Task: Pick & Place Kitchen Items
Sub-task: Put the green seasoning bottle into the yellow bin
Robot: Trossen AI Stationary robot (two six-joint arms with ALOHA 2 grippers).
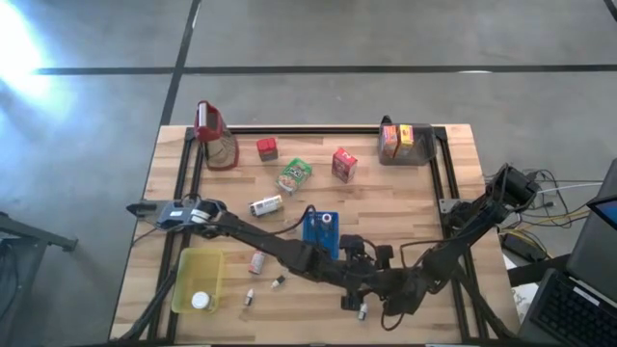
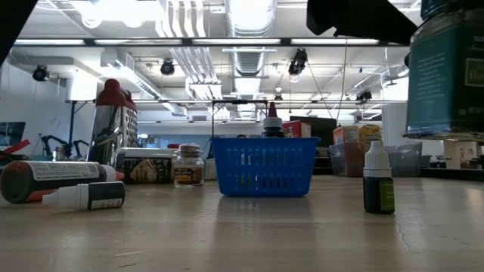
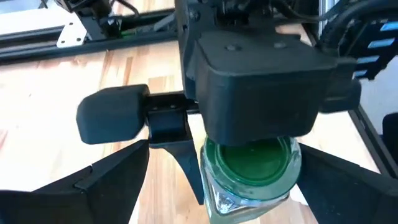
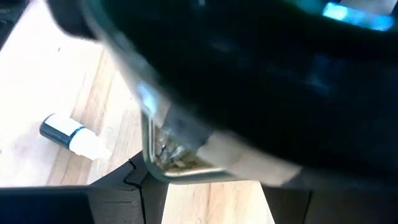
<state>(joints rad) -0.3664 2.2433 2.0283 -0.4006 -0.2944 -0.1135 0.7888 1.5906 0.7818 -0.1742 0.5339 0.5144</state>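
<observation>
While gripping the green-lidded jar (image 2: 446, 68) with right end effector (image 3: 249, 149) (left end effector (image 3: 221, 155) gaping wide, empty), hovers above planked wooden table (image 1: 405, 207); concrete floor (image 1: 337, 39) around, ceiling ducts (image 2: 249, 57) overhead.

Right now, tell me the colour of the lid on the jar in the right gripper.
Green, seen best in the left wrist view: lid on the glass jar.

A wooden table (image 1: 405, 207) with a black frame stands on a grey floor (image 1: 318, 39); a metal box grater with a red top stands upright at its far left corner; a blue perforated tray (image 1: 321, 231) sits near the middle; a clear bin (image 1: 413, 154) rests at the far right corner; a laptop (image 1: 578, 308) and cables (image 1: 549, 188) lie beyond the right edge.
</observation>
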